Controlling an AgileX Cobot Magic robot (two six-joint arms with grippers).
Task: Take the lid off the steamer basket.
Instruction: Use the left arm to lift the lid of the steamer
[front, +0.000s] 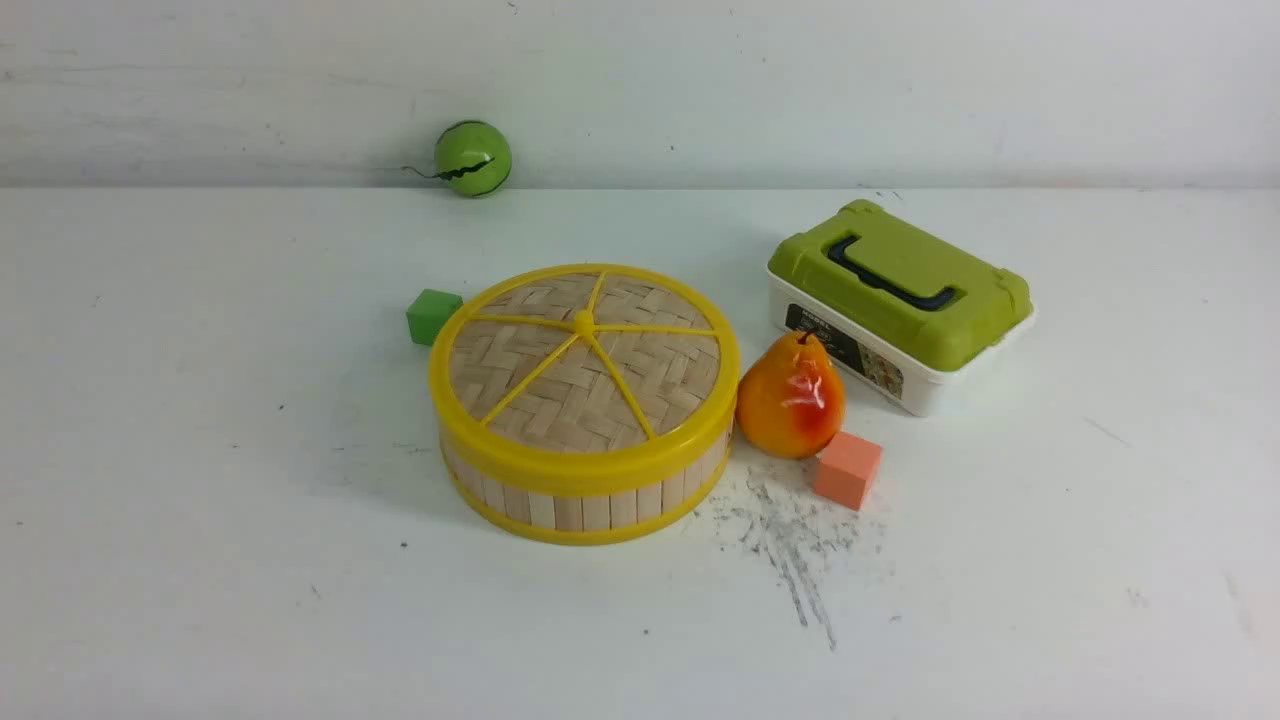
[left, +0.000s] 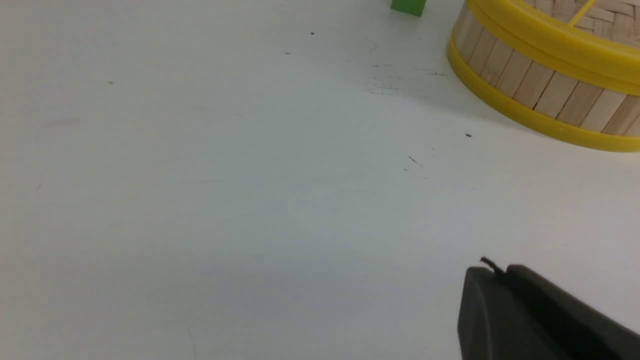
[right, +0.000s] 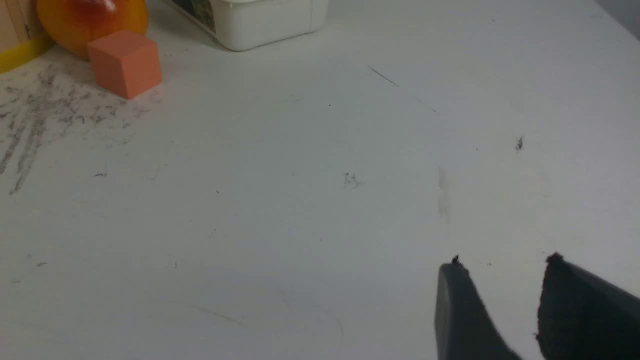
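**On the white table, the lid sits closed on the basket**

On the white table (front: 200, 500), the steamer basket (front: 590, 505) stands in the middle, and the lid (front: 585, 360) lies flat on its top rim, so nothing is lifted yet. To its right is a white box with a green top (front: 900, 300). A pear (front: 792, 400) stands just beside the basket wall, perhaps touching it, and I think it narrows the approach from that side. An orange cube (front: 848, 470), a green cube (front: 432, 315) and a green ball (front: 472, 158) are out of the way. The left gripper (left: 492, 272) has its fingers pressed together and holds nothing. The right gripper (right: 502, 262) has its fingers apart. Both are near the table, apart from the basket.
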